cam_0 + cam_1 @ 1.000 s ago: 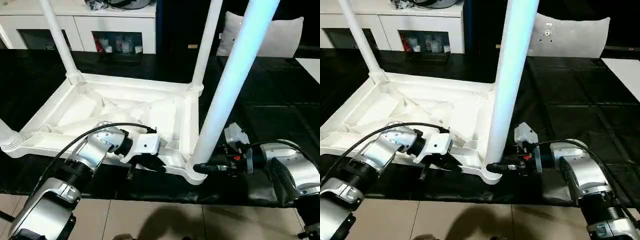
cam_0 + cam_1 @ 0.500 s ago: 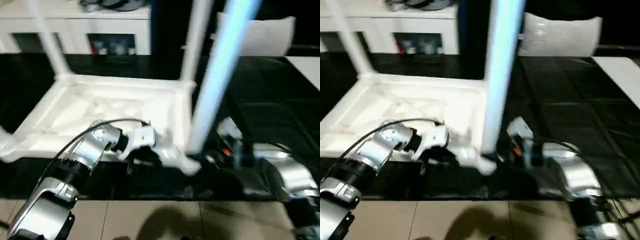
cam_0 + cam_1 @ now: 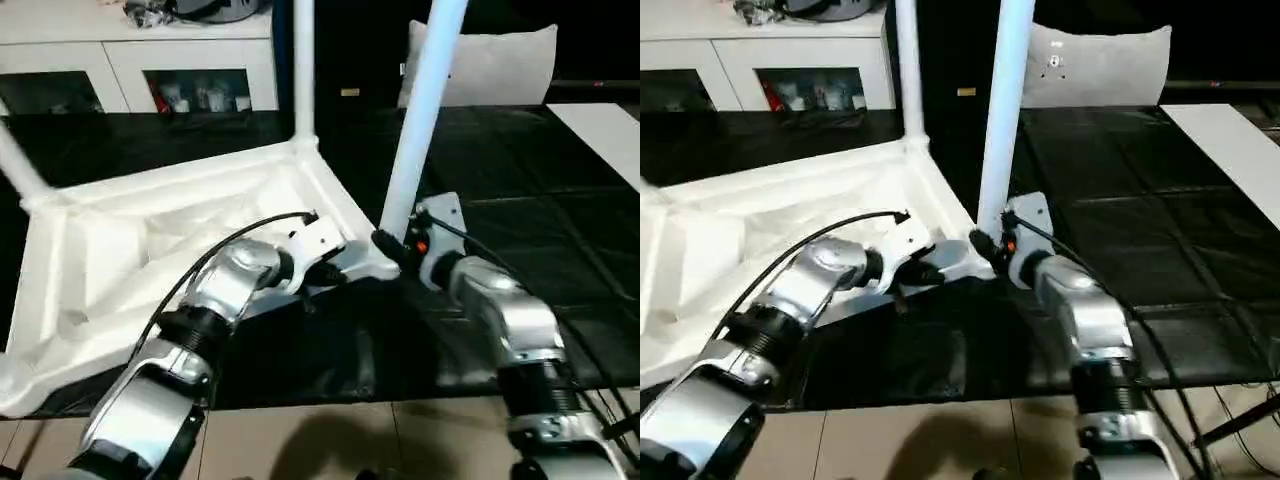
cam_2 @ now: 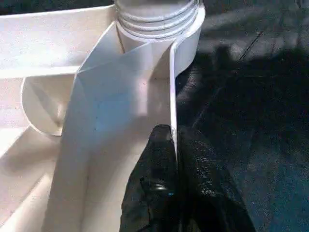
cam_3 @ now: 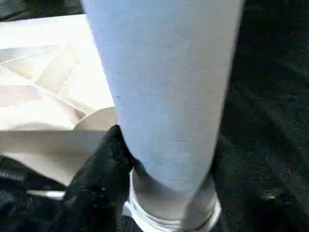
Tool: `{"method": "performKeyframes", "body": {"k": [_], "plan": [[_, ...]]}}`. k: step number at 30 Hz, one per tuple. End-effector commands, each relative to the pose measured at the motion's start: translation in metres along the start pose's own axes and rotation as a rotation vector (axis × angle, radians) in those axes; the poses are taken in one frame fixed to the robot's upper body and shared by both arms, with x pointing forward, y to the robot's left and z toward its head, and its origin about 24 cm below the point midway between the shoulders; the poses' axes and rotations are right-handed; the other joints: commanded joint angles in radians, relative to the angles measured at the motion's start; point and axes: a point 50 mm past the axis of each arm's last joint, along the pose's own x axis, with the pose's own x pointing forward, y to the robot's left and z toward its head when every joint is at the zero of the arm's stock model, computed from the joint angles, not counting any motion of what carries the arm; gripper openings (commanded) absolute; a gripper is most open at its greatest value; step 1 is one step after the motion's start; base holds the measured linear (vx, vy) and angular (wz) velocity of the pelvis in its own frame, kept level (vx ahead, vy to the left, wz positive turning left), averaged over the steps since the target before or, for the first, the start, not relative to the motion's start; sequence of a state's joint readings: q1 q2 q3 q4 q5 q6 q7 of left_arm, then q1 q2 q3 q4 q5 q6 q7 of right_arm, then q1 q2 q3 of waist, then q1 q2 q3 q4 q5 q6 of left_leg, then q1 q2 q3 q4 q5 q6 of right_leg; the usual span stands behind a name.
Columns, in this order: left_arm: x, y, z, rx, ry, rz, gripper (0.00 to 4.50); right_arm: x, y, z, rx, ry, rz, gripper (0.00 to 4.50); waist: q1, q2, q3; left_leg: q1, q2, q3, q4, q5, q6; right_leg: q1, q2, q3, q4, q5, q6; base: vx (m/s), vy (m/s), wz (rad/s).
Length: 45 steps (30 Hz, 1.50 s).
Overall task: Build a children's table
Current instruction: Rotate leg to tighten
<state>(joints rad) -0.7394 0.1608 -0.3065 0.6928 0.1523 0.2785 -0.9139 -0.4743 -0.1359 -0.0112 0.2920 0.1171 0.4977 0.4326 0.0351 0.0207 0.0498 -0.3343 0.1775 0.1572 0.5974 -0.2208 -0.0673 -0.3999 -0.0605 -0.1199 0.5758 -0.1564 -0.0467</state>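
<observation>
The children's table lies upside down on the black mat, its ribbed white top [image 3: 130, 250] turned at an angle. Three legs stand in corner sockets: a near one [image 3: 420, 120], a far one [image 3: 303, 70] and one at the left [image 3: 15, 165]. My left gripper [image 3: 338, 272] is shut on the thin rim wall of the top [image 4: 171, 96], just beside the near socket [image 4: 157, 19]. My right gripper [image 3: 386, 243] is closed around the base of the near leg [image 5: 169, 96], with one black finger [image 5: 101, 169] pressed against its side.
A white cabinet [image 3: 140, 60] stands along the back and a white cushion [image 3: 490, 60] at the back right. The black mat [image 3: 520, 180] stretches to the right, with a white panel [image 3: 600, 125] at its far right. Tiled floor [image 3: 330, 440] lies below the near edge.
The table top has swung round, its gripped near corner moving away from me, and both grippers went with it. The view has also shifted.
</observation>
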Motion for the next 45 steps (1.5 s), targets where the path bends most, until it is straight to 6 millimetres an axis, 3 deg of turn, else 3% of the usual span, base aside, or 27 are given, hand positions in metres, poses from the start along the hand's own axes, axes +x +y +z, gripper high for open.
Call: {"method": "performKeyframes", "body": {"k": [1,10,19,21,24,25,28,29,32,34,45], "plan": [[0.011,-0.012,0.026,0.070,-0.075,-0.068,0.00,0.010,0.024,-0.009,0.015,0.032,0.112,2.93,0.007,0.003,-0.070,-0.013,0.043,-0.012,-0.061,-0.065,0.085,0.071,-0.091,0.059,-0.075,-0.278,-0.136,0.000,0.000,0.00],[-0.001,-0.005,0.010,0.118,-0.053,-0.073,0.00,-0.015,0.004,-0.009,-0.074,-0.001,0.206,3.68,0.019,0.002,-0.071,-0.016,0.045,-0.011,-0.060,-0.057,0.105,0.076,-0.093,0.063,-0.069,-0.233,-0.154,0.000,0.000,0.00],[-0.021,-0.006,-0.002,0.231,-0.065,-0.222,0.00,-0.058,-0.030,-0.009,-0.229,0.038,0.370,4.48,0.039,0.000,-0.068,-0.014,0.046,-0.009,-0.059,-0.085,0.116,0.074,-0.092,0.060,-0.078,-0.306,-0.123,0.000,0.000,0.00],[-0.025,-0.008,-0.004,0.258,-0.070,-0.282,0.00,-0.065,-0.032,-0.007,-0.250,0.039,0.444,4.48,0.042,0.004,-0.069,-0.015,0.045,-0.009,-0.058,-0.083,0.121,0.074,-0.091,0.059,-0.077,-0.306,-0.120,0.000,0.000,0.00],[-0.030,-0.009,-0.009,0.289,-0.050,-0.335,0.00,-0.073,-0.033,-0.007,-0.273,0.048,0.550,4.48,0.049,0.003,-0.070,-0.015,0.048,-0.007,-0.057,-0.078,0.126,0.071,-0.091,0.058,-0.076,-0.297,-0.127,0.000,0.000,0.00],[-0.031,-0.009,-0.010,0.302,-0.042,-0.352,0.00,-0.075,-0.033,-0.008,-0.277,0.059,0.584,4.48,0.054,-0.002,-0.070,-0.014,0.049,-0.006,-0.057,-0.079,0.128,0.070,-0.090,0.057,-0.076,-0.303,-0.127,0.000,0.000,0.00],[-0.033,-0.011,-0.013,0.328,-0.028,-0.391,0.00,-0.079,-0.033,-0.010,-0.285,0.082,0.652,4.48,0.066,0.000,-0.071,-0.013,0.053,-0.008,-0.058,-0.071,0.126,0.067,-0.091,0.057,-0.073,-0.300,-0.130,0.000,0.000,0.00],[-0.034,-0.012,-0.014,0.338,-0.021,-0.408,0.00,-0.080,-0.033,-0.010,-0.288,0.087,0.675,4.22,0.067,-0.001,-0.071,-0.013,0.054,-0.008,-0.058,-0.070,0.125,0.067,-0.091,0.057,-0.072,-0.298,-0.130,0.000,0.000,0.00],[-0.038,-0.015,-0.016,0.375,-0.009,-0.472,0.00,-0.082,-0.032,-0.009,-0.269,0.093,0.748,4.10,0.074,-0.001,-0.071,-0.013,0.053,-0.007,-0.057,-0.072,0.128,0.068,-0.093,0.057,-0.073,-0.307,-0.129,0.000,0.000,0.00],[-0.039,-0.019,-0.016,0.402,-0.013,-0.514,0.00,-0.082,-0.031,-0.008,-0.276,0.097,0.791,3.79,0.079,-0.002,-0.071,-0.014,0.054,-0.007,-0.058,-0.066,0.121,0.066,-0.093,0.058,-0.072,-0.314,-0.125,0.000,0.000,0.00],[-0.037,-0.027,-0.014,0.446,-0.018,-0.560,0.00,-0.079,-0.023,-0.012,-0.271,0.098,0.868,2.88,0.086,-0.003,-0.073,-0.014,0.053,-0.007,-0.057,-0.059,0.112,0.066,-0.092,0.057,-0.071,-0.324,-0.111,0.000,0.000,0.00]]}}
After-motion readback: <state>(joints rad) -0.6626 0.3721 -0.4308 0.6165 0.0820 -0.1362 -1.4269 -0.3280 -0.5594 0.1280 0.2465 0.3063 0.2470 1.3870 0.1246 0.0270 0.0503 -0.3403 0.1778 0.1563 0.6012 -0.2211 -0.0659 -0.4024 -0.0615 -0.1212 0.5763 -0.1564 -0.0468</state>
